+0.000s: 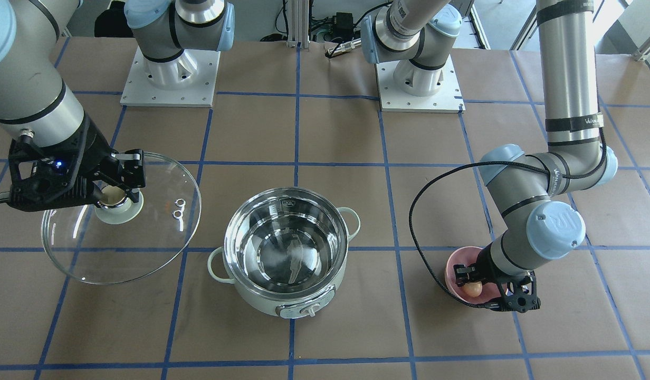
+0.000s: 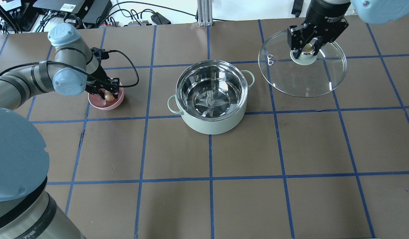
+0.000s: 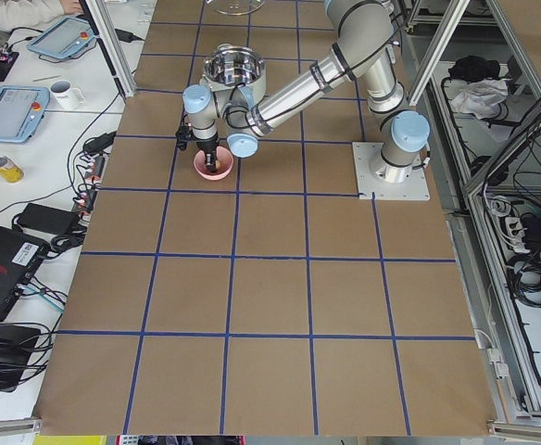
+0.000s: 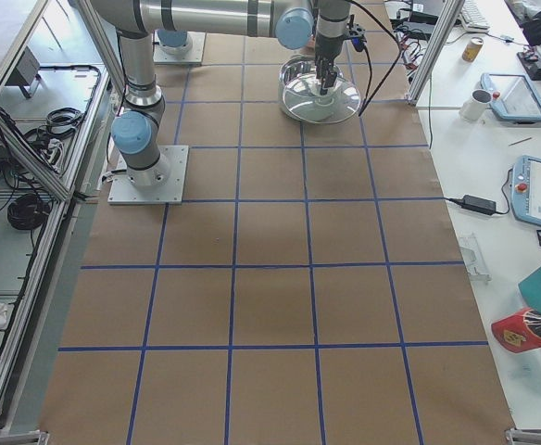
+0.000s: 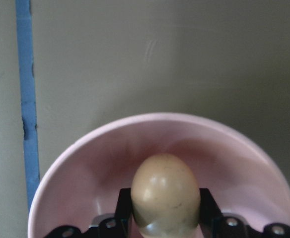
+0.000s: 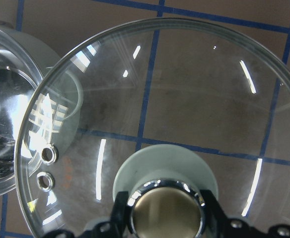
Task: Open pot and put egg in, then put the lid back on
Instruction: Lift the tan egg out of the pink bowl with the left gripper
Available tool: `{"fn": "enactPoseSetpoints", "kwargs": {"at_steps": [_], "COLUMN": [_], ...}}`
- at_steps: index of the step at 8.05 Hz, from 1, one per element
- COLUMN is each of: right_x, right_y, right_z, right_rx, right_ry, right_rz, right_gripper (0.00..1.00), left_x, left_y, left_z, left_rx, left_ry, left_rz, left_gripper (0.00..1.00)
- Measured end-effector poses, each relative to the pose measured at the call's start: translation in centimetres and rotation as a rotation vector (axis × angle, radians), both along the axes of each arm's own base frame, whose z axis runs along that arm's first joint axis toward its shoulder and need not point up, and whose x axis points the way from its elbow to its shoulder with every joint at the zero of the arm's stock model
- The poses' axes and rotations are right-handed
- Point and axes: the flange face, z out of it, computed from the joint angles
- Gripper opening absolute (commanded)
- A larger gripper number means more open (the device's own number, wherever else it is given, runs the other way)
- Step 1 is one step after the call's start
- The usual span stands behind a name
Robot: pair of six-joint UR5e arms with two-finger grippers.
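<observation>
The mint-green pot (image 2: 211, 99) stands open in the middle of the table, its steel inside empty; it also shows in the front view (image 1: 288, 253). My left gripper (image 2: 109, 95) is down in a pink bowl (image 2: 117, 103), shut on the brown egg (image 5: 165, 191), which is still inside the bowl. My right gripper (image 2: 307, 49) is shut on the beige-gold knob (image 6: 165, 210) of the clear glass lid (image 2: 302, 74). It holds the lid off the pot, on my right of it. The lid does not touch the table.
Both arm bases (image 1: 169, 74) (image 1: 417, 79) stand at the robot's edge of the table. A black cable (image 1: 425, 211) loops from the left wrist. A side bench with tablets, a mug (image 3: 64, 91) and a can runs along the far table edge.
</observation>
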Motion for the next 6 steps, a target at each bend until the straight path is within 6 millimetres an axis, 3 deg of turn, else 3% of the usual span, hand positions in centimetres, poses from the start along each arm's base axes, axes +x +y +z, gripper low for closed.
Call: {"fn": "enactPoseSetpoints", "kwargs": {"at_steps": [4, 6], "right_x": [0.0, 0.0], "right_y": [0.0, 0.0], "right_z": [-0.1, -0.3], "right_rx": [0.005, 0.009], "right_ry": [0.001, 0.003], "right_rz": [0.000, 0.000], "right_gripper": [0.00, 0.00], "left_x": [0.0, 0.1], "left_y": [0.1, 0.1], "left_z": [0.8, 2.7], "left_rx": [-0.007, -0.028], "left_ry": [-0.007, -0.015], "left_rz": [0.008, 0.008], "left_gripper": [0.00, 0.00]}}
